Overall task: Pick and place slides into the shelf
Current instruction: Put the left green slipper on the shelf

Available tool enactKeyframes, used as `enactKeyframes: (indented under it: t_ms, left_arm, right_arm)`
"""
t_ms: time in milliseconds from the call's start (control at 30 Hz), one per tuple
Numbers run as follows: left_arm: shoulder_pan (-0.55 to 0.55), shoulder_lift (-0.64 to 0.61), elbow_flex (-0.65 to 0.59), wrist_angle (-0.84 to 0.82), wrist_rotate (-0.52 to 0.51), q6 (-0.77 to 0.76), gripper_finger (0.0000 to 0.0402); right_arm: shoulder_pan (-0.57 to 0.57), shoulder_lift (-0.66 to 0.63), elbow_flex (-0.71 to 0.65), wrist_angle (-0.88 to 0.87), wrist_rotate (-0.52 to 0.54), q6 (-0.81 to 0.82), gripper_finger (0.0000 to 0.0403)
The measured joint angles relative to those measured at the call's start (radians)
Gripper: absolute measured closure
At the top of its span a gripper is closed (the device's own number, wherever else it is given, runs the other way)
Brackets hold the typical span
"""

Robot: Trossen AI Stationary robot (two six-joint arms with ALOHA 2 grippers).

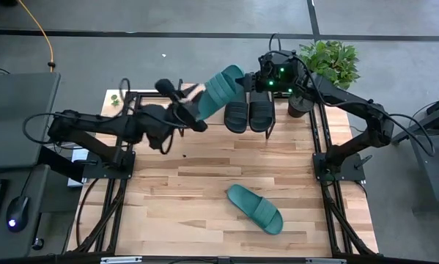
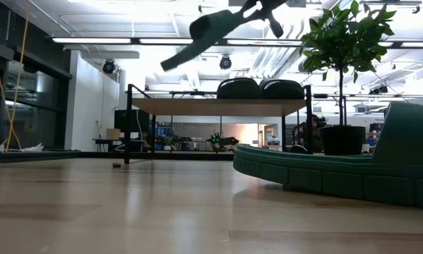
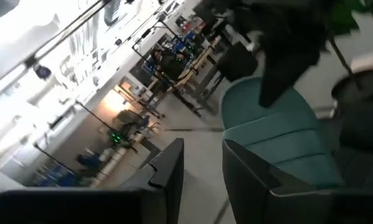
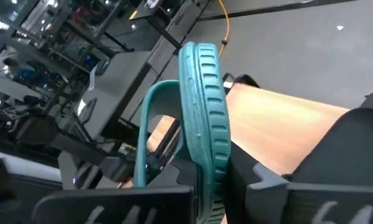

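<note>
Currently a handover is under way above the shelf (image 1: 204, 99): one teal slide (image 1: 220, 92) hangs in the air between both arms, long axis running diagonally from the left gripper (image 1: 192, 116) up toward the right gripper (image 1: 254, 79). Right gripper is clenched on the slide's far end; its wrist view shows the ribbed sole edge (image 4: 205, 118) pinched on edge between the fingers. Left gripper sits at the near end w/ fingers parted and nothing between them; it bears no load. Judgement: the right arm is nearer the open shelf spot, which lies directly beside the two black slides (image 1: 248, 114) already parked side by side on the wooden top board, so the coming move likely means swinging the slide flat next to them. Second teal slide (image 1: 255, 208) lies sole-down on the table (image 1: 168, 198), well apart from both arms. Materials: slides are moulded foam/rubber, matte, wide strap, grooved sole; shelf is light wood on thin black metal legs; a potted plant (image 1: 325, 59) stands near the right arm
</note>
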Motion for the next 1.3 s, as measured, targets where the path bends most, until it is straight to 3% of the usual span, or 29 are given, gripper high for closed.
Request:
enactKeyframes:
  t_ms: [233, 533, 867, 1100, 1300]
  left_arm:
    - [-0.009, -0.119, 0.0, -0.031, 0.065, -0.149, 0.0305]
    - [-0.078, -0.175, 0.0, -0.201, 0.199, -0.251, 0.0304]
    - [-0.181, -0.121, -0.002, -0.465, 0.018, 0.005, 0.0304]
    - [-0.223, -0.12, -0.002, -0.441, -0.021, 0.168, 0.0304]
    - [-0.296, -0.124, -0.002, -0.417, -0.017, 0.292, 0.0304]
  right_arm:
    - [-0.049, 0.0, 0.0, 0.039, -0.063, 0.003, 0.0393]
    - [-0.139, 0.0, 0.0, 0.1, -0.288, 0.051, 0.0393]
    - [-0.163, -0.001, 0.0, 0.134, -0.506, 0.144, 0.0393]
    - [-0.179, -0.001, 0.0, 0.17, -0.627, 0.21, 0.0393]
    - [-0.227, -0.001, 0.0, 0.232, -0.665, 0.268, 0.0393]
